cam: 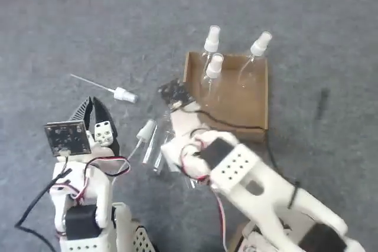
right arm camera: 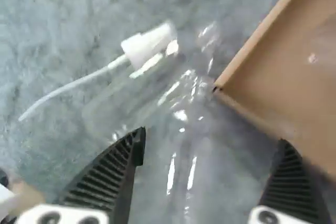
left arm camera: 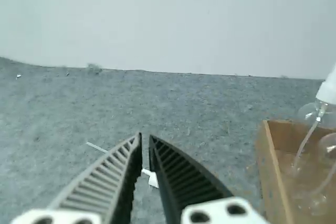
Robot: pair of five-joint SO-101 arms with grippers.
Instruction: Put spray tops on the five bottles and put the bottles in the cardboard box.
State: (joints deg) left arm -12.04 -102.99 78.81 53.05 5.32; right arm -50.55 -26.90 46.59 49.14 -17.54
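Observation:
Three clear bottles with white spray tops (cam: pixel 212 66) stand in the cardboard box (cam: pixel 257 107). On the grey mat in front of the box lie clear bottles (cam: pixel 155 151) with a loose white spray top (cam: pixel 146 129) beside them. My right gripper (right arm camera: pixel 210 140) is open just above a lying clear bottle (right arm camera: pixel 181 150), one finger on each side, beside a spray top (right arm camera: pixel 149 43) and the box corner (right arm camera: pixel 252 61). A loose spray top with a long tube (cam: pixel 121 94) lies farther left. My left gripper (left arm camera: pixel 145 150) is shut and empty, pointing at that spray top (left arm camera: pixel 151 178).
The box wall (left arm camera: pixel 270 169) and bottles in it (left arm camera: pixel 315 124) stand off to one side in the left wrist view. The right arm (cam: pixel 236 169) and its cables lie across the mat below the box. A pale wall borders the far edge of the mat.

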